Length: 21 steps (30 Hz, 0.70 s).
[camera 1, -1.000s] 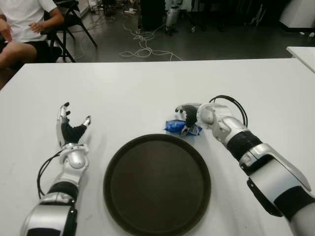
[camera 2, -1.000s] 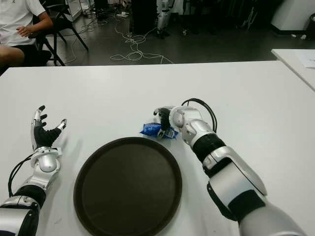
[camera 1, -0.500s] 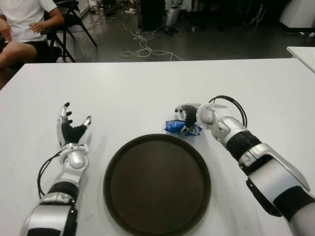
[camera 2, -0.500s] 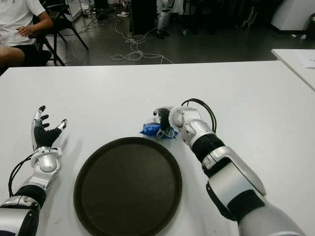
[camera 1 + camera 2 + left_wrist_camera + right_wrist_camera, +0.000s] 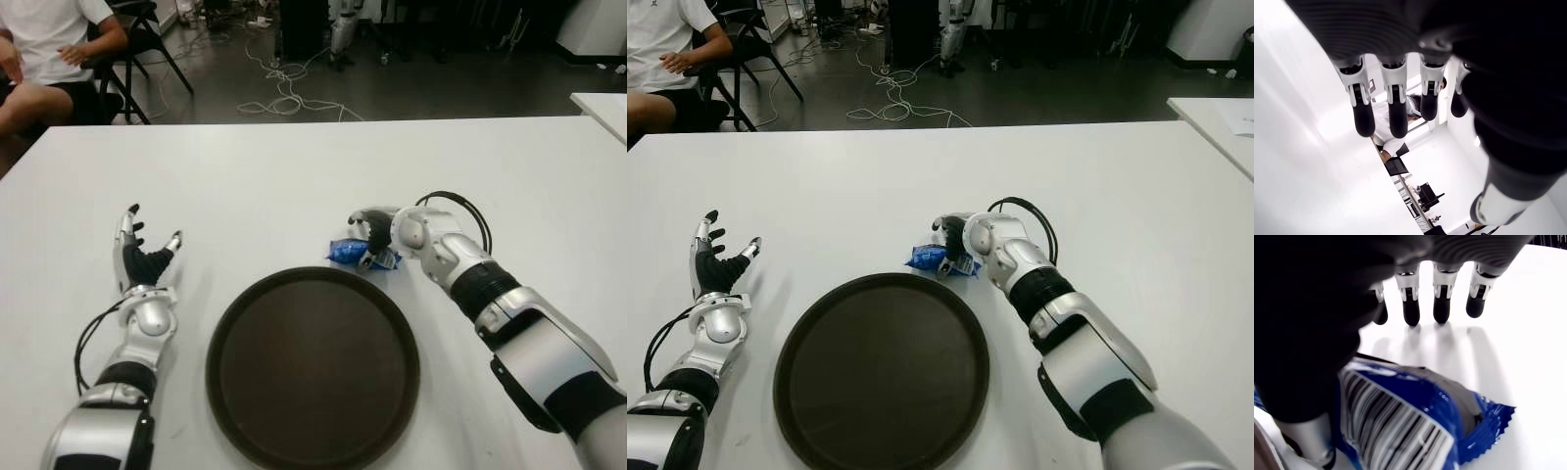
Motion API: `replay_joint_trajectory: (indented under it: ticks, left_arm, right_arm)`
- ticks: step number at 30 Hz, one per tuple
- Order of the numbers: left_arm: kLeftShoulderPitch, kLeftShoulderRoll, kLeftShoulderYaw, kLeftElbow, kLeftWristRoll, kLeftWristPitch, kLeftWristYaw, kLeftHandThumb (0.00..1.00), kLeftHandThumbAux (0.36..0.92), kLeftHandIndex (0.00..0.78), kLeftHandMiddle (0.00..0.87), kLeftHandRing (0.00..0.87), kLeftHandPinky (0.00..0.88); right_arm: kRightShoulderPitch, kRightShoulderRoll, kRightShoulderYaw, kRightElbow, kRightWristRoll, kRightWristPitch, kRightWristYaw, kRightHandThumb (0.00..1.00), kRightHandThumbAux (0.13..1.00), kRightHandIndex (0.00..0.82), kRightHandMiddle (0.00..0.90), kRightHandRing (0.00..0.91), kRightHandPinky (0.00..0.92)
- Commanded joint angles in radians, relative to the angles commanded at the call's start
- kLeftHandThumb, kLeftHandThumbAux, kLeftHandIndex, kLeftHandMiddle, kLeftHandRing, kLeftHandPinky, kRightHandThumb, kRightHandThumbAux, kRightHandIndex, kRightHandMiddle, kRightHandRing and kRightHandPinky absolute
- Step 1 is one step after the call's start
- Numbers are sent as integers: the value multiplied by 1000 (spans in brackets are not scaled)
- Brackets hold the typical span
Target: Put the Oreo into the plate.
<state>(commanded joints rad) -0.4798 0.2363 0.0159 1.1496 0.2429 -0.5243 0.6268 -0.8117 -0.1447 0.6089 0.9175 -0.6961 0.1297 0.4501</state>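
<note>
Your right hand (image 5: 373, 235) arches over the blue Oreo pack (image 5: 351, 252) at the plate's (image 5: 312, 364) one o'clock, fingers extended, not yet closed; lifting and placing remain, left hand (image 5: 137, 257) spread idle.

Pack (image 5: 1415, 416): you get a blue wrapper with a white panel of black barcode stripes in the right wrist view, but no digits or letters you can read.
Brand: you cannot make out a name on the pack in either eye view.
Plate (image 5: 313, 364): no marking.
Table (image 5: 294, 176): no text or sign you can read.
</note>
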Motion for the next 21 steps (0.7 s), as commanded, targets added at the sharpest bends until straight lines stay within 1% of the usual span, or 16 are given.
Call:
replay_joint_trajectory:
  ticks: [7, 15, 21]
  left_arm:
    - [0, 0, 2, 1, -4, -2, -8, 236, 771, 108, 124, 152, 225]
    - [-1, -1, 5, 3, -8, -2, -9, 244, 772, 103, 109, 139, 208]
    - [1, -2, 6, -1, -8, -2, -3, 247, 771, 106, 109, 138, 213]
  right_arm:
    - [0, -5, 6, -10, -3, 4, 7, 0, 783, 76, 100, 73, 0]
    - [14, -13, 8, -37, 1, 14, 3, 0, 775, 79, 102, 74, 0]
    - [24, -16, 8, -59, 3, 33, 13, 0, 779, 83, 109, 83, 0]
